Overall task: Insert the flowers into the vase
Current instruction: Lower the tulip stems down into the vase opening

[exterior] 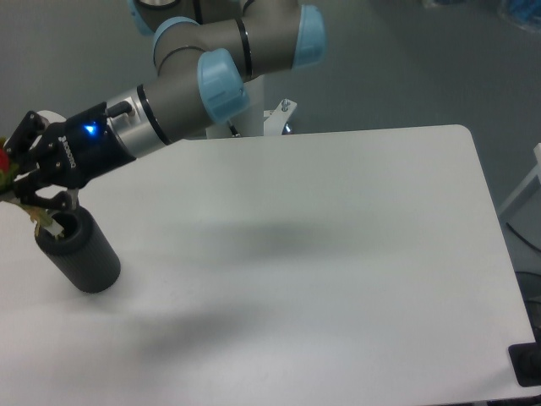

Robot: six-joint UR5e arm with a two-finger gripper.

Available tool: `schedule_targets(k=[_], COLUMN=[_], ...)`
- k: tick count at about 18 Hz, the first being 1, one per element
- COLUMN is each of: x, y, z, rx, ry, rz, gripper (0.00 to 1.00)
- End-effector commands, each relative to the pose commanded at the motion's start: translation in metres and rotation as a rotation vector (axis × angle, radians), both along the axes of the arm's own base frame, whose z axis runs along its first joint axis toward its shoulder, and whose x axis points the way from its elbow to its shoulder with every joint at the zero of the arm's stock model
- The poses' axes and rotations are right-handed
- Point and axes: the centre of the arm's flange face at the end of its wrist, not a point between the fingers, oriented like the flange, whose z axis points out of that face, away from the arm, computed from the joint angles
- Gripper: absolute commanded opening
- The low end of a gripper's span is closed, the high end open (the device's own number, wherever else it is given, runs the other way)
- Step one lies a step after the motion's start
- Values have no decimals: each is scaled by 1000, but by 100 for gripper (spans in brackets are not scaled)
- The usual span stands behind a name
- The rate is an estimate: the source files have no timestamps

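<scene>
We note the gripper (pixel 19 182) at the far left edge of the view, its black fingers closed around the flowers (pixel 7 165); only a sliver of red bud and green leaf shows beyond the fingers, the rest cut off by the frame edge. Pale stem ends hang just below the fingers and reach the mouth of the vase (pixel 78 251); we cannot tell whether they are inside the hole or only at its rim. The vase stands directly beneath the gripper, a matte black cylinder on the white table (pixel 321 279). A blue light glows on the wrist behind the gripper. The arm's grey links with pale blue caps extend up and away behind it.
</scene>
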Motion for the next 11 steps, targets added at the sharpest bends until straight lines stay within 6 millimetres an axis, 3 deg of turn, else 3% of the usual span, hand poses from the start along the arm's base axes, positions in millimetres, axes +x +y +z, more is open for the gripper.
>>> schedule_targets(k=[11], x=[10], y=[-2], z=[-23], rx=[-1], ry=[6], rz=[-22], gripper=[10])
